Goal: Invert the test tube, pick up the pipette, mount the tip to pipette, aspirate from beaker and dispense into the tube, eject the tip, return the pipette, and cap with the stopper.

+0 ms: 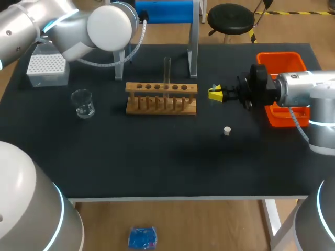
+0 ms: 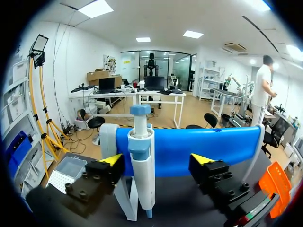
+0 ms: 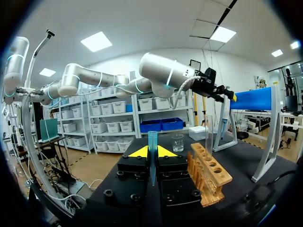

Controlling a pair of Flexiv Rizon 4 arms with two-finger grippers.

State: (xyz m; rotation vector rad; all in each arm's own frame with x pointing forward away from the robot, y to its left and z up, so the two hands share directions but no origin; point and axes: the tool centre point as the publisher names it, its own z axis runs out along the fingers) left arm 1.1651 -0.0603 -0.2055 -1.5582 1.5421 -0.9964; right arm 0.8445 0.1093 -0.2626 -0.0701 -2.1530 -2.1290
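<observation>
A blue and white pipette (image 2: 142,161) hangs on the blue stand (image 2: 213,146). My left gripper (image 2: 157,159) is open around it, the pipette close to one finger and well apart from the other. In the head view that gripper is hidden behind my left arm. My right gripper (image 1: 215,94) hovers just right of the wooden rack (image 1: 161,98), shut on a translucent blue pipette tip (image 3: 152,142) that stands upright between its fingers. A glass test tube (image 1: 167,70) stands upright in the rack. The beaker (image 1: 82,103) sits at the left. A small white stopper (image 1: 227,130) lies on the mat.
A white tip box (image 1: 47,66) stands at the back left beside the stand's legs. An orange tray (image 1: 280,60) sits at the right, under my right arm. The black mat ends at the table's front edge.
</observation>
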